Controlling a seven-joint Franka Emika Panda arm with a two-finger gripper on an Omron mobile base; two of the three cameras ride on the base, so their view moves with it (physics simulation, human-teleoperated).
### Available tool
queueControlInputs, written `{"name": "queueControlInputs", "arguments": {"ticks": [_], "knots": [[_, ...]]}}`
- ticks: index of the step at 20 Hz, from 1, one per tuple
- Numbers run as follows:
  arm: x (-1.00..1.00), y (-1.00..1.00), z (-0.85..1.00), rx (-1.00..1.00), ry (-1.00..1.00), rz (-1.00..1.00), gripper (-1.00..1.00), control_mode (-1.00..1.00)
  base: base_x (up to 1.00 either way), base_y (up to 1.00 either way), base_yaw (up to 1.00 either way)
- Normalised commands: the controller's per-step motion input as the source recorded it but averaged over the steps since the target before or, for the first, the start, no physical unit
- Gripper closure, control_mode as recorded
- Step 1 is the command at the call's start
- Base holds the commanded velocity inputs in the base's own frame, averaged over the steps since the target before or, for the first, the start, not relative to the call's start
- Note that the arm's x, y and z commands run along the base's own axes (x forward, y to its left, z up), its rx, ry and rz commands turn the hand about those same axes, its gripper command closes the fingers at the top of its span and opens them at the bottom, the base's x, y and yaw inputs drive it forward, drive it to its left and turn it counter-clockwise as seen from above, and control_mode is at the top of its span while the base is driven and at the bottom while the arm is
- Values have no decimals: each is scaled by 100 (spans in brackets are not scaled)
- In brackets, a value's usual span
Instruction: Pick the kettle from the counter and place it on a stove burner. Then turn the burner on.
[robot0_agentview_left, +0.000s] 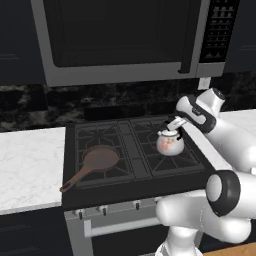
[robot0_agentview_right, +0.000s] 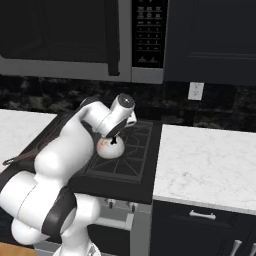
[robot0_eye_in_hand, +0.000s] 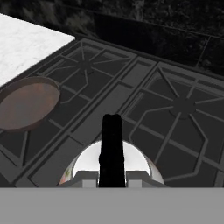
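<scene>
The small white-silver kettle (robot0_agentview_left: 170, 144) with pinkish marks sits at the front right stove burner (robot0_agentview_left: 176, 161), upright. Whether its base touches the grate I cannot tell. My gripper (robot0_agentview_left: 174, 125) comes down from above and is shut on the kettle's black arched handle (robot0_eye_in_hand: 111, 146). In the hand view the kettle's (robot0_eye_in_hand: 89, 162) rounded top lies just below the gripper (robot0_eye_in_hand: 111, 178). From the right base view the arm hides only the kettle's top, with the gripper (robot0_agentview_right: 113, 137) right above it. The white marble counter (robot0_agentview_right: 210, 160) lies to the right of the stove.
A brown long-handled frying pan (robot0_agentview_left: 98, 161) occupies the front left burner. The rear burners (robot0_eye_in_hand: 183, 105) are bare. Stove knobs (robot0_agentview_left: 103, 210) line the front panel. A microwave (robot0_agentview_left: 120, 35) hangs overhead. More counter (robot0_agentview_left: 30, 160) lies to the left.
</scene>
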Motion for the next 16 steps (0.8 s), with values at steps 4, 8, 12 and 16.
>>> {"name": "queueControlInputs", "arguments": {"ticks": [4,8,12,16], "knots": [[19,-18,-16,0,0,0,100,-100,0,0,0],[17,-16,-15,0,0,0,100,-100,0,0,0],[24,-2,-19,0,0,0,100,-100,0,0,0],[24,0,-26,0,0,0,100,-100,0,0,0]]}}
